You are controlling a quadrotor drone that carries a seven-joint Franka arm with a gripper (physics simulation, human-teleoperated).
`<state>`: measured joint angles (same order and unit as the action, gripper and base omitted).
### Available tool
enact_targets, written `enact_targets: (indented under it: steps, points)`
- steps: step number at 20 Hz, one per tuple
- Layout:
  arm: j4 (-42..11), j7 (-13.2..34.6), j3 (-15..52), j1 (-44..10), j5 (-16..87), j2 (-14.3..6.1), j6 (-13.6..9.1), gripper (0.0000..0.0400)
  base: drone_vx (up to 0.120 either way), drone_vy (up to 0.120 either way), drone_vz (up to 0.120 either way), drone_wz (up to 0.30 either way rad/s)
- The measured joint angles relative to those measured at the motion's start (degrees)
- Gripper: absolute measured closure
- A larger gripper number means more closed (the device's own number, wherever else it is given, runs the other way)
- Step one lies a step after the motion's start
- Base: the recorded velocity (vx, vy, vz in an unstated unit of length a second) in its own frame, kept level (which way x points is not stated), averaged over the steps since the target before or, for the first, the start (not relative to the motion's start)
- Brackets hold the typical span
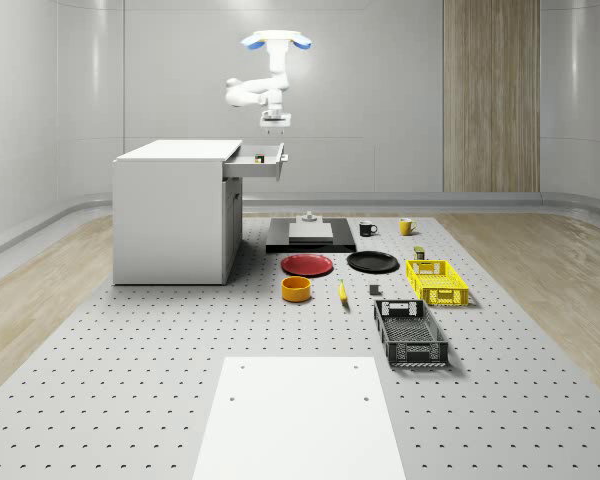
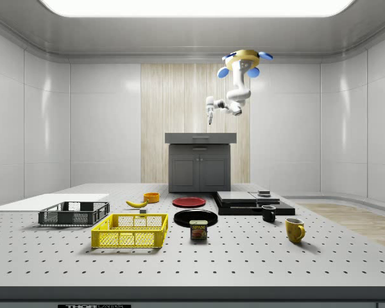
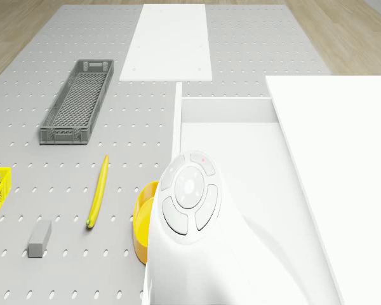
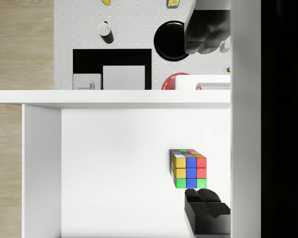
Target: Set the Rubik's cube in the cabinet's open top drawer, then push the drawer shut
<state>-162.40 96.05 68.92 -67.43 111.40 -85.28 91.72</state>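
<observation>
Drawer space dominates the wrist view: the open top drawer [image 4: 114,168] shows a broad bare white floor, with the Rubik's cube [image 4: 188,168] resting on it close to one side wall and well clear of the opposite wall and the front panel. The gripper [image 4: 203,116] looks straight down into the drawer; one dark finger [image 4: 206,215] ends just beside the cube's green face, the other sits far off beyond the drawer's front edge, so the fingers stand wide apart and hold nothing.

From the whole-scene view, the drone [image 1: 276,41] hovers high above the drawer's outer end, its white arm [image 1: 255,92] bent down so that the gripper hangs a little above the drawer rim with open air beneath it. The drawer juts out from the cabinet [image 1: 175,210] toward the whole-scene view's right, over bare perforated floor. Beyond its front edge lie the black base plate [image 1: 310,238], a red plate [image 1: 308,265], a black plate [image 1: 372,262] and a yellow bowl [image 1: 297,289], all down on the floor and well below the drawer. Farther toward the whole-scene view's right sit the yellow crate [image 1: 437,282] and the grey crate [image 1: 410,333], well apart from the cabinet. In the drone view, a banana [image 3: 98,192] lies on the floor beside the drawer's front panel.
</observation>
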Motion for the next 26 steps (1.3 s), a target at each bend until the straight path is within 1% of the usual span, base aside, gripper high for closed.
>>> enact_targets:
  steps: [4,20,23,26]
  points:
    - [-0.02,0.01,0.07,0.0,-0.08,-0.02,-0.01,0.0,0.0,0.12,-0.01,0.0]
    - [-0.03,0.04,0.13,-0.03,-0.16,-0.11,0.06,0.0,0.0,0.12,-0.12,0.0]
    - [-0.03,0.04,0.14,-0.04,-0.16,-0.12,0.07,0.0,0.0,0.12,-0.053,0.0]
    - [-0.03,0.05,0.14,-0.04,-0.17,-0.14,0.08,0.0,0.0,0.12,-0.12,0.0]
